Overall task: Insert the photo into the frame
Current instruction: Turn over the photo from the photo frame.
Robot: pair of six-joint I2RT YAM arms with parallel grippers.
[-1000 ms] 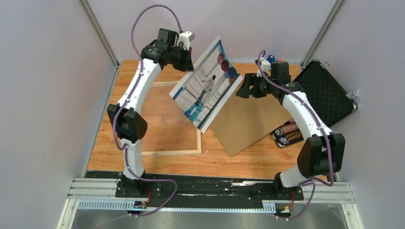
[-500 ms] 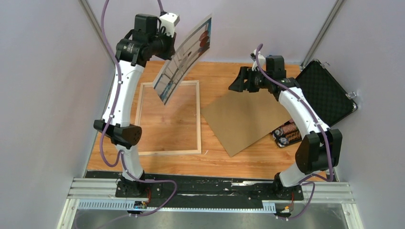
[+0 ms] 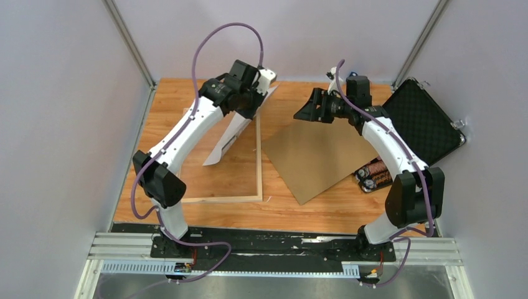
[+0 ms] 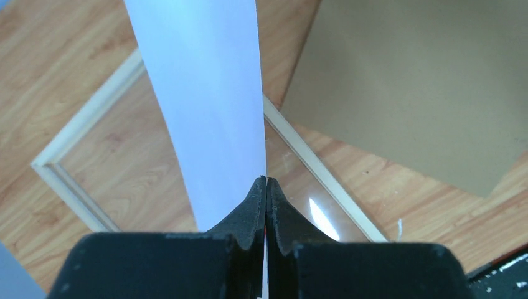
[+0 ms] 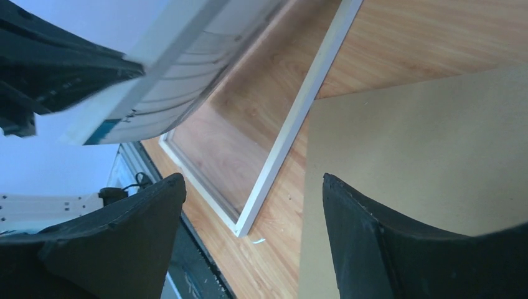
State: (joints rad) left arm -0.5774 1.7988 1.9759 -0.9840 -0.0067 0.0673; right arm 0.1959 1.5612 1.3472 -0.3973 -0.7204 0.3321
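Wood-grain tabletop (image 3: 292, 208) fills our view, and on its left half the pale-wood frame (image 3: 224, 199) lies flat, pane up. Next in size, the brown backing board (image 3: 317, 156) lies skewed at mid-table, just beside the frame's right rail.

Then the photo (image 4: 205, 93). It hangs tilted and bowed above the far right part of the frame, white back towards the overhead camera. Its lower corner dips over the pane, and whether it touches we cannot tell.

An open black case (image 3: 423, 121) sits at the far right corner, with a pack of batteries (image 3: 373, 174) by the right edge.

Smallest, the claws. The left gripper (image 4: 266, 180) is clenched on the photo's edge. The right gripper (image 5: 252, 184) hovers spread wide and empty over the board's far corner.

We judge this to be the lowering step, with the print in the air and not yet in. The next move calls for levelling the sheet, squaring its edges to the rails and laying it down inside them before letting go. A bowed sheet may well catch on a rail.

The count: one frame, one photo, one backing board, one black case, one pack of batteries, two grippers.
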